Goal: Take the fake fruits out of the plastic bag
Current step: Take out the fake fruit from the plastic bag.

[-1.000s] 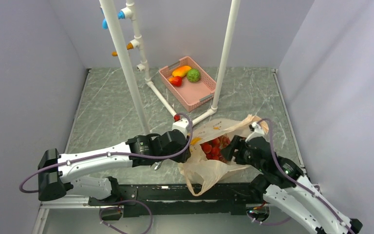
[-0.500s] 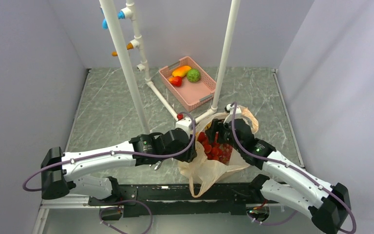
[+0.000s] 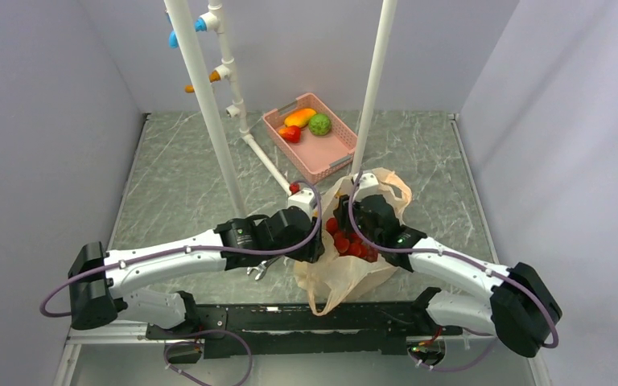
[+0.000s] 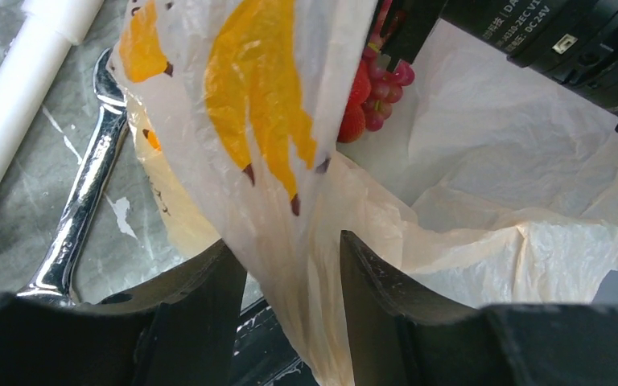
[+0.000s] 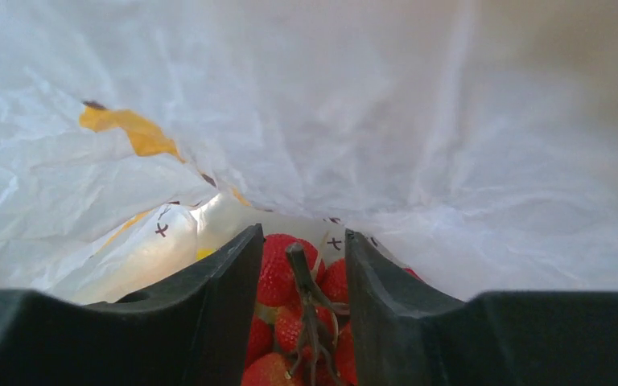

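The plastic bag (image 3: 346,277) lies crumpled near the front edge, its mouth facing up. A bunch of red fake fruits (image 3: 344,240) shows inside it. My left gripper (image 3: 315,245) is at the bag's left wall. In the left wrist view a fold of the bag (image 4: 491,201) hangs between the parted jaws of that gripper (image 4: 286,241), with a gap beside it. My right gripper (image 3: 352,219) reaches into the bag's mouth. In the right wrist view the gripper (image 5: 302,233) has its jaws apart astride the dimpled red fruits (image 5: 278,281), and the brown stem stands free between them.
A pink basket (image 3: 331,151) at the back holds an orange fruit (image 3: 300,117), a green one (image 3: 319,124) and a red one (image 3: 290,133). White pipes (image 3: 209,104) rise from the table just behind the bag. A metal wrench (image 4: 88,201) lies left of the bag.
My right arm swung from the bag's right side over its mouth and down onto the red fruits, its jaws narrowing. My left gripper's jaws widened around the bag's fold.
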You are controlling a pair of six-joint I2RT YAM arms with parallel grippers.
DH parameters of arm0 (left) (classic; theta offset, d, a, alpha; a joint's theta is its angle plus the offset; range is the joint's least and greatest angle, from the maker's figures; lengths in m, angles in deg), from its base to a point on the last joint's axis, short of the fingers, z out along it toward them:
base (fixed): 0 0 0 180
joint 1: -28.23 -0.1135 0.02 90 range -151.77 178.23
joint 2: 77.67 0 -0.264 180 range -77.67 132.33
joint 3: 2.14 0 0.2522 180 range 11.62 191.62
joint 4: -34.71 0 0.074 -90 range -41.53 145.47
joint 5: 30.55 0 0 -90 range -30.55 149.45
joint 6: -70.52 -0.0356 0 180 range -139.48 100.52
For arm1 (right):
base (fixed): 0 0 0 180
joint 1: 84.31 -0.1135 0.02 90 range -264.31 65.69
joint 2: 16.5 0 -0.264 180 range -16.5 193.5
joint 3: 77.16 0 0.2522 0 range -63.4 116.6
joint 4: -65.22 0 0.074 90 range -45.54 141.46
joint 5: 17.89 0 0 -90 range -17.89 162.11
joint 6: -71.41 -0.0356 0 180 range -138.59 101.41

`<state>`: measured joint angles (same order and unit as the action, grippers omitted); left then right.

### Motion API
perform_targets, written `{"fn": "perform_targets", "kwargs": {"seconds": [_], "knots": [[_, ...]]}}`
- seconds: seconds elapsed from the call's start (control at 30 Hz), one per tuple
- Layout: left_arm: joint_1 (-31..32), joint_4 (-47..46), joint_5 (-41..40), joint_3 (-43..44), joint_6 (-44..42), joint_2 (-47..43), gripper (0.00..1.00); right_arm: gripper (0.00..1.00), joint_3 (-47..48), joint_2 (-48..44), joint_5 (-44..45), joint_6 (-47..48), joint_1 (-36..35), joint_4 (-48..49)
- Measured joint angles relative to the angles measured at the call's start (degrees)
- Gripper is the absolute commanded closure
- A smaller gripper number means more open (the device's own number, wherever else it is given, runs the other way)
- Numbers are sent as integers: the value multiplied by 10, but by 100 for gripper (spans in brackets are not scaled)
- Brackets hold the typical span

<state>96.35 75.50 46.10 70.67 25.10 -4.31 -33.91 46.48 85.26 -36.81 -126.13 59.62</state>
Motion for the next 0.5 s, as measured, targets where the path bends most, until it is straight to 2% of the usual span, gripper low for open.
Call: {"fn": "perform_targets", "kwargs": {"seconds": [0.13,0.2,0.37,0.5], "knots": [[-7,-2,1,-24,5,-21,49,82,0,17,-3,10,-6,14],[-10,-3,1,-32,9,-30,49,99,1,13,-2,13,-20,10],[-16,-13,1,-37,14,-38,48,100,8,-60,-5,7,-62,-45],[-16,-22,4,-38,14,-38,49,100,21,-143,-9,-6,-64,-99]]}}
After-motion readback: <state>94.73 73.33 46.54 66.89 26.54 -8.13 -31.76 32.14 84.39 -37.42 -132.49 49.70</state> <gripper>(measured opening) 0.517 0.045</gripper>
